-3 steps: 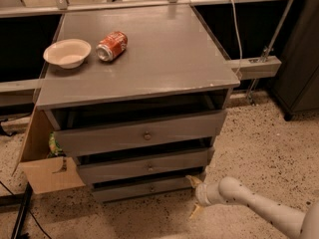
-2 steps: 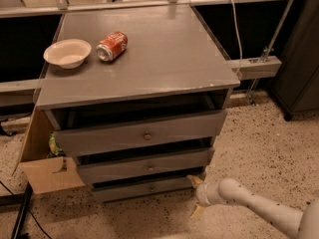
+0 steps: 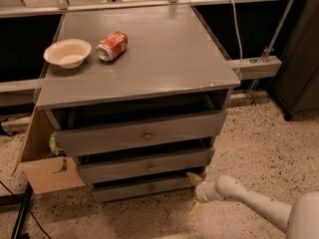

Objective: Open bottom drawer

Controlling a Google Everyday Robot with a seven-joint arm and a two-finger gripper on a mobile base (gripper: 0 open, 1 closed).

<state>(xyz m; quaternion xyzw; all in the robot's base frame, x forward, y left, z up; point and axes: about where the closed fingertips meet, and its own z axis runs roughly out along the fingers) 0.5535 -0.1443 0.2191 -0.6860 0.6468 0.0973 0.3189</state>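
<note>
The grey cabinet (image 3: 134,78) has three drawers, all standing slightly out. The bottom drawer (image 3: 142,188) is the thinnest front, low near the floor, with a small round knob (image 3: 152,187) at its centre. My gripper (image 3: 194,190) is at the drawer's right end, on a white arm that comes in from the lower right. One pale fingertip (image 3: 193,178) sits by the drawer's upper right corner, the other (image 3: 194,206) points down at the floor. The fingers are spread apart and hold nothing.
A white bowl (image 3: 68,53) and a red can (image 3: 112,46) lying on its side sit on the cabinet top. A cardboard box (image 3: 47,166) stands at the cabinet's left. A dark cabinet (image 3: 301,68) stands at the right. The floor (image 3: 264,148) is speckled.
</note>
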